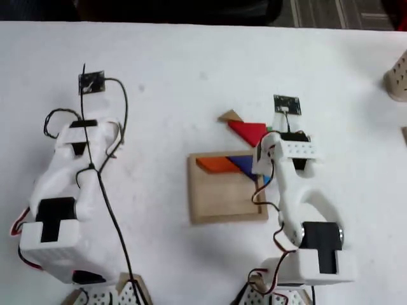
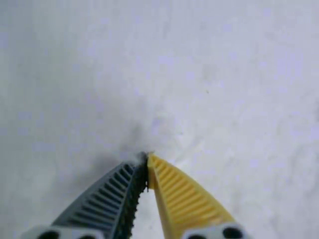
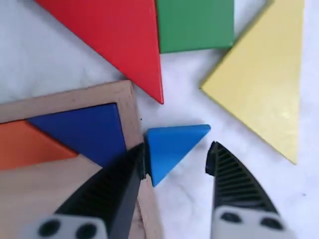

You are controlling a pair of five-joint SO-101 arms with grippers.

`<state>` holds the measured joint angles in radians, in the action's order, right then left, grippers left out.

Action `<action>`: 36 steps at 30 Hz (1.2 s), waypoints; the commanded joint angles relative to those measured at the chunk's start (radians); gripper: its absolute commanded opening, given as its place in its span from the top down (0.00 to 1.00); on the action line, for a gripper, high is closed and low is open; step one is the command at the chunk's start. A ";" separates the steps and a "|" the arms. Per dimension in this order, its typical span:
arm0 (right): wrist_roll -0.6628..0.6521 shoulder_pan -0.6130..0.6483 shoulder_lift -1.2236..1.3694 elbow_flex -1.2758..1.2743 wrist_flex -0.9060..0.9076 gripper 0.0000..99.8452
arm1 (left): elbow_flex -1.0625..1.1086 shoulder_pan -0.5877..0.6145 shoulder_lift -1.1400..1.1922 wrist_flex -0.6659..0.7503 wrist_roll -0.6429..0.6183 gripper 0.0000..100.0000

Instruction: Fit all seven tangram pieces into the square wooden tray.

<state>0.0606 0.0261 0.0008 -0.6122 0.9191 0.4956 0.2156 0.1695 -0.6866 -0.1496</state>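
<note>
My right end effector straddles, jaws apart, the small blue wooden triangle beside the square wooden tray's rim — closing, one jaw may snag that rim and skid the piece. My left end effector is pinched together.

The left arm and right arm are white plastic with black servo blocks and black cables; left gripper ribbed grey and yellow, right gripper black
</note>
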 commanded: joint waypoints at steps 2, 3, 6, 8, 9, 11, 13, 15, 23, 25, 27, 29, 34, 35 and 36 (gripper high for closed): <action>0.137 0.002 0.019 0.061 -0.022 0.81 | -0.051 -0.021 -0.004 0.000 0.008 0.98; 0.149 0.004 0.033 0.068 -0.022 0.81 | -0.051 -0.021 -0.004 0.000 0.008 0.98; 0.166 -0.002 0.071 0.101 -0.021 0.81 | -0.051 -0.021 -0.004 0.000 0.008 0.98; 0.210 -0.010 0.102 0.132 -0.019 0.81 | -0.051 -0.021 -0.004 0.000 0.008 0.98; 0.230 -0.010 0.117 0.146 -0.019 0.81 | -0.051 -0.021 -0.004 0.000 0.008 0.98; 0.249 -0.007 0.145 0.172 -0.018 0.81 | -0.051 -0.021 -0.004 0.000 0.008 0.98; 0.253 -0.002 0.163 0.187 -0.018 0.81 | -0.051 -0.021 -0.004 0.000 0.008 0.98; 0.252 -0.002 0.176 0.190 -0.002 0.82 | -0.051 -0.021 -0.004 0.000 0.008 0.98; 0.245 -0.001 0.185 0.150 0.101 0.82 | -0.051 -0.021 -0.004 0.000 0.008 0.98; 0.245 0.001 0.176 0.126 0.099 0.82 | -0.051 -0.021 -0.004 0.000 0.008 0.98; 0.245 0.007 0.174 0.126 0.097 0.82 | -0.051 -0.021 -0.004 0.000 0.008 0.98; 0.245 0.016 0.176 0.126 0.097 0.82 | -0.051 -0.021 -0.004 0.000 0.008 0.98; 0.244 0.027 0.180 0.126 0.096 0.83 | -0.051 -0.022 -0.004 0.000 0.008 0.98; 0.244 0.027 0.180 0.126 0.096 0.84 | -0.051 -0.022 -0.004 0.000 0.008 0.98; 0.244 0.022 0.180 0.126 0.091 0.87 | -0.051 -0.022 -0.004 0.000 0.008 0.98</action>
<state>0.3030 0.0261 0.1834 -0.4757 0.9897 0.4956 0.2156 0.1695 -0.6866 -0.1496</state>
